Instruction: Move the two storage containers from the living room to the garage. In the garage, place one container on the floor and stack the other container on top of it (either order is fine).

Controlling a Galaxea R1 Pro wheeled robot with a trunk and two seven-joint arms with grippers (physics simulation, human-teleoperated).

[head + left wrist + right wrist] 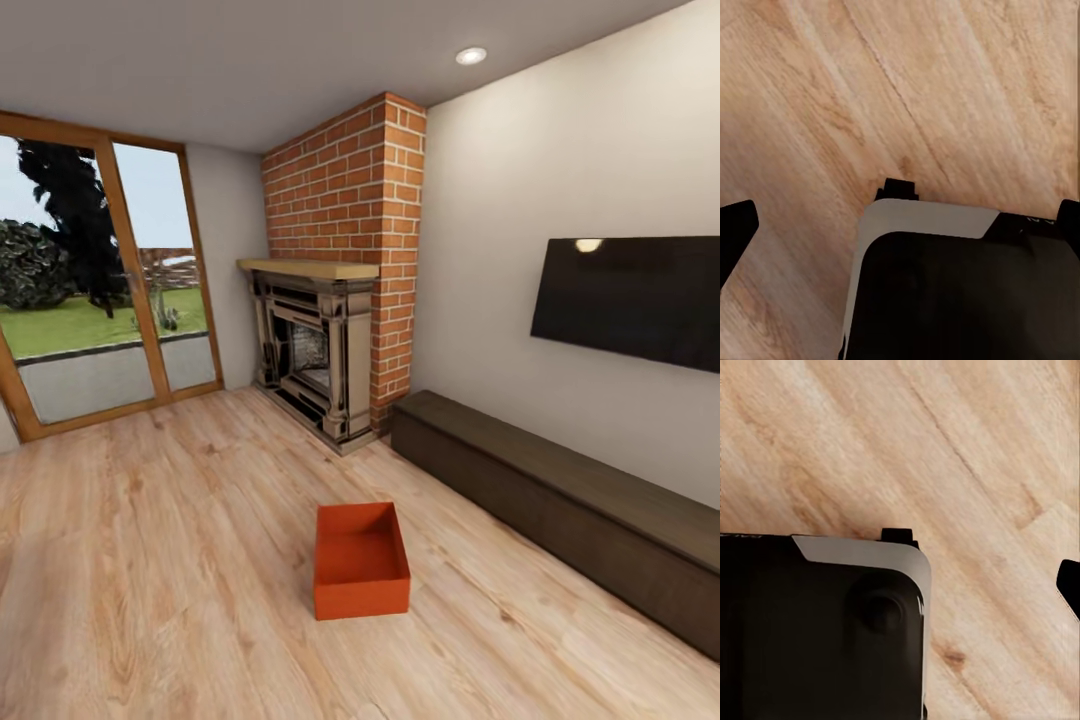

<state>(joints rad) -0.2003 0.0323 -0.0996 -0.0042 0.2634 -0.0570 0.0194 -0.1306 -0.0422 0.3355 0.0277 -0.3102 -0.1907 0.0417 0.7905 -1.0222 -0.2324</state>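
Note:
One orange-red open-top storage container [361, 572] stands empty on the light wood plank floor [150, 560] of the living room, a little ahead of me and near the middle of the head view. The second container and the garage are out of view. My left gripper [900, 225] hangs over the plank floor, its dark fingertips [735, 232] far apart and nothing between them. One dark fingertip [1069, 585] of my right gripper sits at the frame's edge over the planks; the other fingertip is lost against my dark base.
A red brick fireplace [345, 250] stands behind the container. A long low dark cabinet [560, 500] runs along the right wall under a wall-mounted TV [630, 298]. Wood-framed glass doors [100, 290] are at the left. My own base [945, 292] lies below both wrists.

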